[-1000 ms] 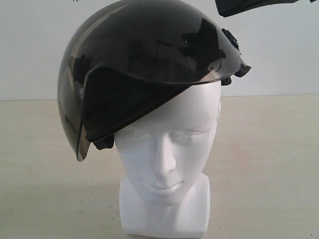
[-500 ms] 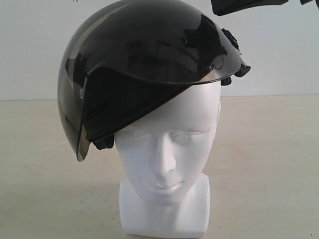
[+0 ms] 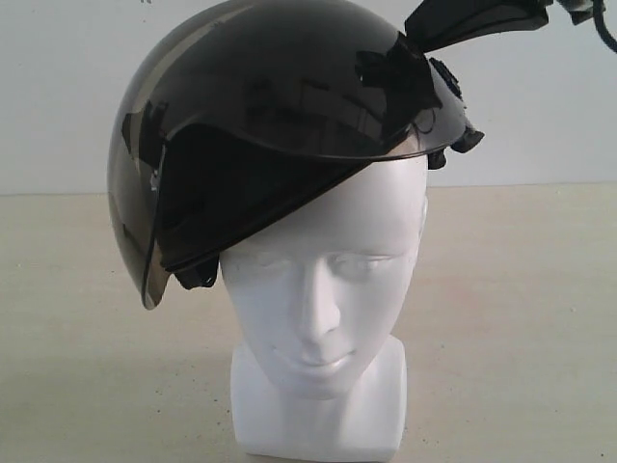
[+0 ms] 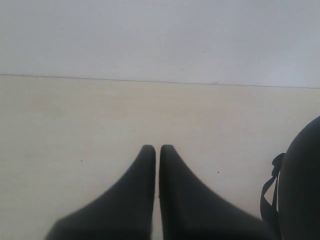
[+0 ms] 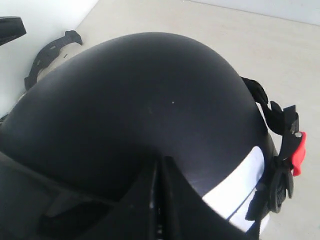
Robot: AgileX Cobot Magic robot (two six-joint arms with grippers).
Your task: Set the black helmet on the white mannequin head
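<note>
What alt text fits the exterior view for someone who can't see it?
A black helmet sits crooked on a white mannequin head, tilted down toward the view's left, face uncovered. The right gripper, shut, meets the shell at upper right. The head stands on a beige table.

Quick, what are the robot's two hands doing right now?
Left gripper: closed, holding nothing.
Right gripper: closed, holding nothing, tips against the helmet.

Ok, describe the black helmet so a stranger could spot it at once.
Find the smooth white mannequin head standing on the beige table. The rounded glossy black helmet with a smoky visor sits tilted on top of it. Unlike the angular black right gripper beside it, it is domed and shiny.
</note>
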